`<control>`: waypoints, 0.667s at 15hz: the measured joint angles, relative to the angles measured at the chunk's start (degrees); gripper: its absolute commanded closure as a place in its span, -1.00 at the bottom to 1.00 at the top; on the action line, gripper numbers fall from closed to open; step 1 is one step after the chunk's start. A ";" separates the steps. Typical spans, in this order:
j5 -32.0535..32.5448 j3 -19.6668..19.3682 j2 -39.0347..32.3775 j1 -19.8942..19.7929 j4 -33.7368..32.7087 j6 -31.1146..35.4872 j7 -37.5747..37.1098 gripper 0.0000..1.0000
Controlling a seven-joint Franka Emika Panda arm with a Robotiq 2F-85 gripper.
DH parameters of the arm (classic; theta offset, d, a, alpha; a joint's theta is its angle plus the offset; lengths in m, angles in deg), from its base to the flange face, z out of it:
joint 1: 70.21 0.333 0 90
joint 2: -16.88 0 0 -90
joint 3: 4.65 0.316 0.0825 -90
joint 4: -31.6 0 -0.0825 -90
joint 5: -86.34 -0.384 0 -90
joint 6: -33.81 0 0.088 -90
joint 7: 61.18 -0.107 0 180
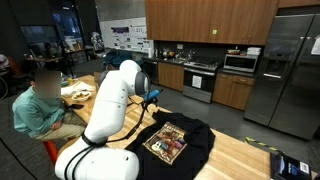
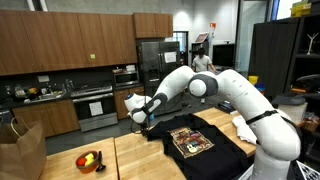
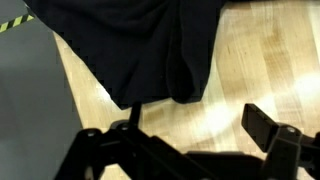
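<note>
T-shirt: black with a graphic print, lying spread out on the wooden table, one edge showing right in the wrist view.
Handling: probably light and floppy, likely bunching up; pinching a hem or sleeve edge is looking best.
Gripper: hovering by that edge, jaws gaping wide, gripping nothing.
Around: fruit bowl and paper bag sitting close together; person sitting at the table.
In the way: nothing crowding the shirt.

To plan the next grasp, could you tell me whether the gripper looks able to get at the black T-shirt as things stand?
Probably yes: the gripper hangs open just above the wooden table, right beside the edge of the black T-shirt, and nothing lies between them.
</note>
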 measured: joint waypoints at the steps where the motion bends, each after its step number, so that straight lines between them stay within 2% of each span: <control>1: 0.39 -0.02 0.00 -0.03 -0.16 -0.59 0.52 -1.00; 5: 1.32 -0.14 -0.75 -0.31 -0.27 -1.65 1.25 -1.00; 6: 1.32 -0.17 -1.17 -0.39 -0.27 -1.80 1.25 -0.50; 7: 1.33 -0.18 -1.60 -0.50 -0.27 -1.91 1.25 -0.48; 10: 1.33 -0.26 -2.83 -0.80 -0.29 -1.97 1.46 -0.07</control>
